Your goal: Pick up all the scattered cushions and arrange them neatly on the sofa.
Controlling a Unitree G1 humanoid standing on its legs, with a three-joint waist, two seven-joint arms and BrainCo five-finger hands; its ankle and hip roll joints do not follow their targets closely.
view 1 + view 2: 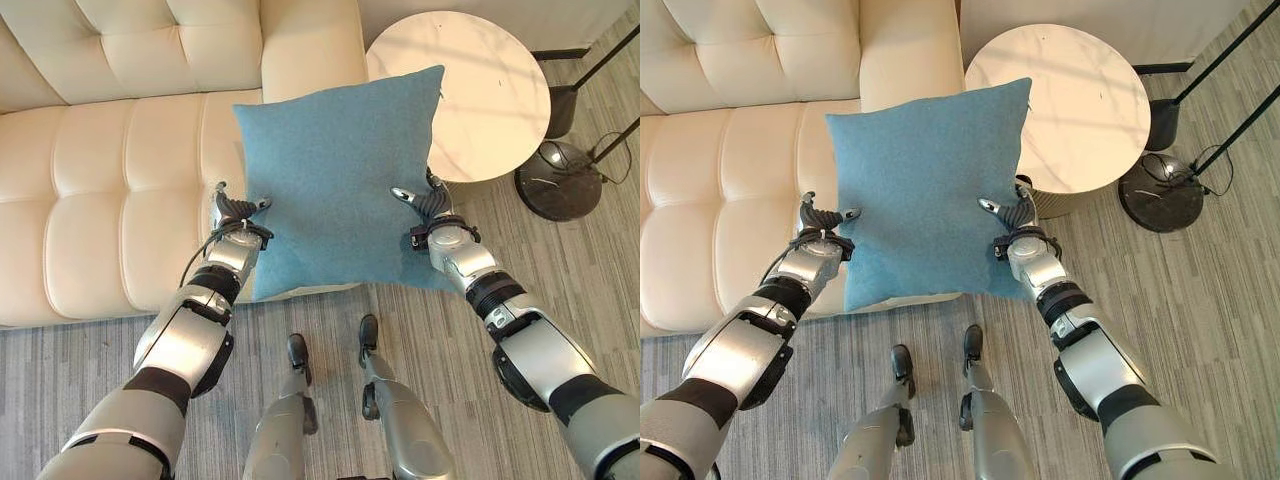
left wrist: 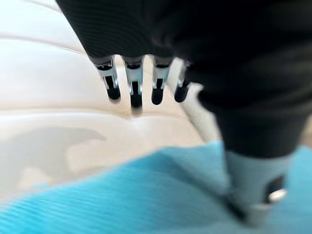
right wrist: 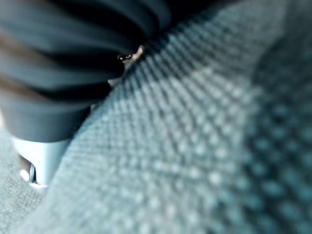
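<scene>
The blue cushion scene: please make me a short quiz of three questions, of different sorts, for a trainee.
1. True or false: the blue cushion lies flat on the floor.
2. Which thing stands beside the sofa on the robot's right? A) a round white table B) a wooden chair C) a laundry basket
3. Fill in: the cushion is held by the ____ hand.

Key
1. False: the right hand holds it up, over the sofa's front edge.
2. A, the round white table.
3. right; the right hand has its thumb on the cushion's face.
</scene>
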